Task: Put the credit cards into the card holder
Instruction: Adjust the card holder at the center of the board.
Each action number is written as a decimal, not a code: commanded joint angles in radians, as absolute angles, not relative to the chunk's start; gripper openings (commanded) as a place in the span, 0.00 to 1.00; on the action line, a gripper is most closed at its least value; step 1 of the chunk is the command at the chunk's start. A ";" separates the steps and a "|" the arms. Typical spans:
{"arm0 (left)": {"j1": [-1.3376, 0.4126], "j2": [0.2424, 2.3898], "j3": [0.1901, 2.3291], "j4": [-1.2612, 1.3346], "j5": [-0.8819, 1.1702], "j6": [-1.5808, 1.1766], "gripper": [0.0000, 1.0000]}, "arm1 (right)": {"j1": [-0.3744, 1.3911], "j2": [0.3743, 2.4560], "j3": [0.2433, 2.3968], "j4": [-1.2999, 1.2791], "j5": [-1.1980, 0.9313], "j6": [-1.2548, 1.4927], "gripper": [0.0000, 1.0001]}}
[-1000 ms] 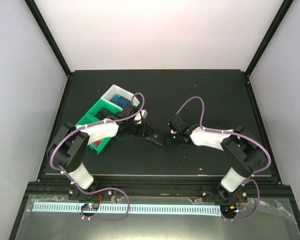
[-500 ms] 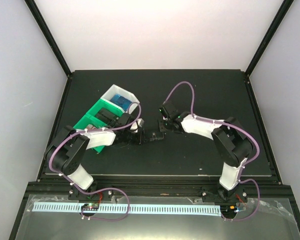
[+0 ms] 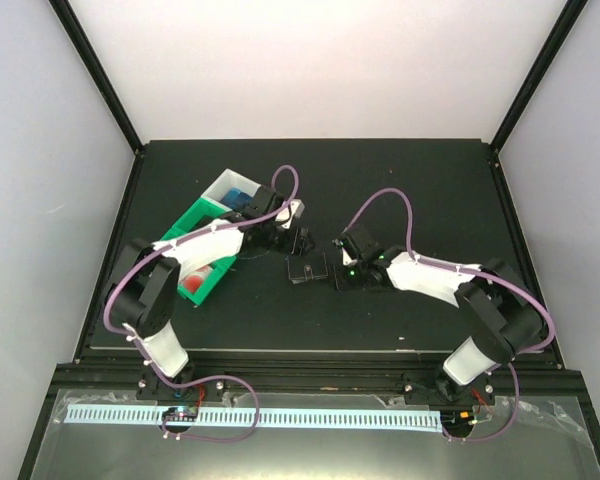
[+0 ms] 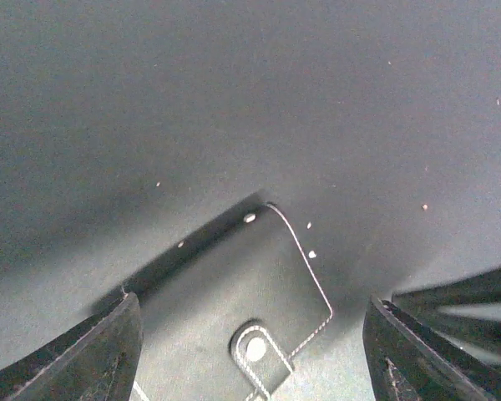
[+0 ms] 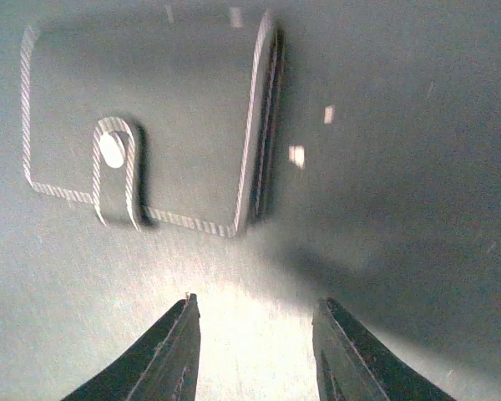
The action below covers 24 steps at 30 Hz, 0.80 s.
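The card holder [image 3: 308, 268] lies shut on the black table, black with white stitching and its snap strap [image 4: 255, 347] fastened. My left gripper [image 3: 298, 240] hovers over its far edge. In the left wrist view the left gripper [image 4: 250, 302] is open, its fingers on either side of the card holder [image 4: 234, 292] without touching it. My right gripper [image 3: 342, 270] is just right of the holder. In the right wrist view the right gripper [image 5: 258, 301] is open and empty, a little short of the card holder [image 5: 142, 117]. A blue card [image 3: 242, 196] lies in the white tray and a red one [image 3: 192, 284] in the green tray.
The green tray [image 3: 185, 232] and the white tray [image 3: 220, 184] stand side by side at the left, under the left arm. Black frame posts rise at the table's back corners.
The left gripper swung away from the trays to the card holder's far side and opened wider. The right gripper came back from behind the holder to its right side and opened.
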<state>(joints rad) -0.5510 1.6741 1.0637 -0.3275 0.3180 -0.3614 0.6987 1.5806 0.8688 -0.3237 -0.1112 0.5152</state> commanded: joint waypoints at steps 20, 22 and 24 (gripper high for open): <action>-0.519 1.855 1.138 -0.408 0.422 -0.311 0.68 | 0.697 1.733 0.878 -0.231 -0.253 0.587 0.26; -0.519 1.844 1.118 -0.410 0.398 -0.317 0.67 | 0.697 1.746 0.901 -0.251 -0.214 0.588 0.25; -0.517 1.832 1.104 -0.419 0.329 -0.325 0.67 | 0.697 1.756 0.929 -0.278 -0.153 0.589 0.25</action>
<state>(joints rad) -0.5247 1.8538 1.1339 -0.3744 0.4026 -0.3244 0.6994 1.7256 0.8806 -0.2340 -0.2649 0.5831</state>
